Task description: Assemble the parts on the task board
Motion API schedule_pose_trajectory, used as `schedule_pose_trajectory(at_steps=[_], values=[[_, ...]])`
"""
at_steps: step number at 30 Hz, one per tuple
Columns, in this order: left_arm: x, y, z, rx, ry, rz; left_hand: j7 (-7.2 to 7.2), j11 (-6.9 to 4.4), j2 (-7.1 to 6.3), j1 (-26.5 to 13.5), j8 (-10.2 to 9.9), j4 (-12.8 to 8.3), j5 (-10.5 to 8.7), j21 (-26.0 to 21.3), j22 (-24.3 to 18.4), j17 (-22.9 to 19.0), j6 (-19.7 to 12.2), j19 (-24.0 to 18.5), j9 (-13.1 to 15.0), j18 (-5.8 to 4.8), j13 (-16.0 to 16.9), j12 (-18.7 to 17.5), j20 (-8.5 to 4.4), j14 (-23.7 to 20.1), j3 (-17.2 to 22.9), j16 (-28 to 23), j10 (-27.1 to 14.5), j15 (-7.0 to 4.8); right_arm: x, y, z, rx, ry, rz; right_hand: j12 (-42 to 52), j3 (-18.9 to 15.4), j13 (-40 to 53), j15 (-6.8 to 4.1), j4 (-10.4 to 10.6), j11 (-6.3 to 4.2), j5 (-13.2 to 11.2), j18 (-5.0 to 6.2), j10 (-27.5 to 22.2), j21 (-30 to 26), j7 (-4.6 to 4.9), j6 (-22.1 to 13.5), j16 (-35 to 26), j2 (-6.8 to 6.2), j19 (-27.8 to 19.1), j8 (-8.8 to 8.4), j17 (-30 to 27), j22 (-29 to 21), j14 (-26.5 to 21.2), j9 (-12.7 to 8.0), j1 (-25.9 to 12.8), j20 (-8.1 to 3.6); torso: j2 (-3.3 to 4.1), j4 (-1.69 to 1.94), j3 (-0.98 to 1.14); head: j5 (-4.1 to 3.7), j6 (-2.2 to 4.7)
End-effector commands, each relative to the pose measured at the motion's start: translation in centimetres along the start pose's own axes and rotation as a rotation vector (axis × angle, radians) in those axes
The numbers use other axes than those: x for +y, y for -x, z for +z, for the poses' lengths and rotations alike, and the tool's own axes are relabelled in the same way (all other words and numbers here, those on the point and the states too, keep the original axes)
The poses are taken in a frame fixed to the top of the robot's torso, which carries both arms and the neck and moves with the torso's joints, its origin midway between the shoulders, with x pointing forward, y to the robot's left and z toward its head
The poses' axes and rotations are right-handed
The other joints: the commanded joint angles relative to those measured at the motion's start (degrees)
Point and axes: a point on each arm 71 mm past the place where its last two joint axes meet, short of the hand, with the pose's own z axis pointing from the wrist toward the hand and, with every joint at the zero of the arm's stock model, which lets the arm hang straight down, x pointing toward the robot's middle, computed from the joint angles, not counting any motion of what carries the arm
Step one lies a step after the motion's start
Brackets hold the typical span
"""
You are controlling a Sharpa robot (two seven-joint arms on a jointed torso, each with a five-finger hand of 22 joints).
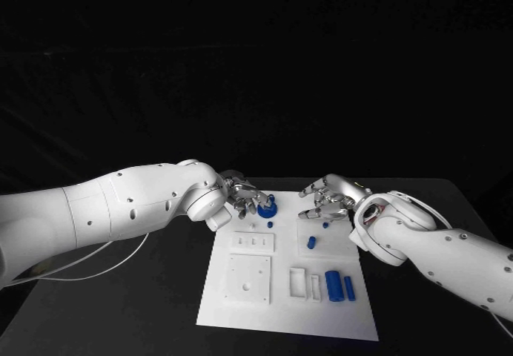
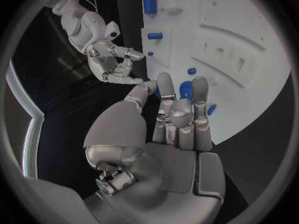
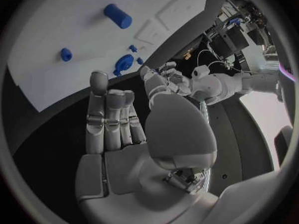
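The white task board lies in the middle of the table. A round blue part stands at its far edge, right by the fingers of my left hand. In the left wrist view that hand has its fingers bent, and the blue part shows just past them; I cannot tell if they touch. My right hand hovers over the board's far right corner with straight fingers and nothing in them. A small blue part lies just below its fingertips.
Two blue cylinders lie side by side near the board's right edge. A short blue part and a tiny one lie further up. Raised white blocks with slots and a square plate stand on the board's left half.
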Motion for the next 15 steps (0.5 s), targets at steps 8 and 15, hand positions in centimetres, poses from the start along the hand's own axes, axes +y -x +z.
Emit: schedule_pose_trajectory(at_steps=[8, 15], values=[[1.9, 0.3, -0.5, -0.029, 0.048, 0.026, -4.59, -0.64, 0.39, 0.23, 0.37, -1.78, -0.74, 0.45, 0.40, 2.02, 7.74, 0.29, 21.29, 0.33, 0.64, 1.99, -0.24, 1.31, 2.52, 1.75, 2.74, -0.46, -2.3, 4.1, -0.6, -0.109, 0.003, 0.211, 0.46, 1.54, -1.24, -0.33, -3.08, -0.35, 5.17, 0.67, -0.13, -0.30, -0.25, 1.93, 0.03, 2.36, 1.12, -0.05, -0.23, 0.93, 0.13, -0.05, -3.10, -0.15, -0.72, -0.24, 0.23, 0.53, -0.88], [3.0, -0.2, -0.6, -0.042, 0.062, 0.027, -4.79, -0.68, 0.60, 0.36, 0.35, -1.10, -1.86, -1.56, 1.47, 3.17, 8.59, 1.98, 21.22, 0.71, 1.22, 2.99, 0.31, 1.43, 2.41, 2.99, 2.73, -0.35, -2.7, 7.8, 0.3, -0.224, -0.008, 0.282, 0.36, 1.95, -1.58, -0.40, -3.47, -0.43, 6.94, 0.70, -0.19, -1.57, -0.30, 2.16, -0.59, 2.67, 1.11, -0.05, -0.80, 0.64, 0.04, -0.07, -3.95, -0.19, -1.21, -0.25, 0.35, 0.54, -2.01]])
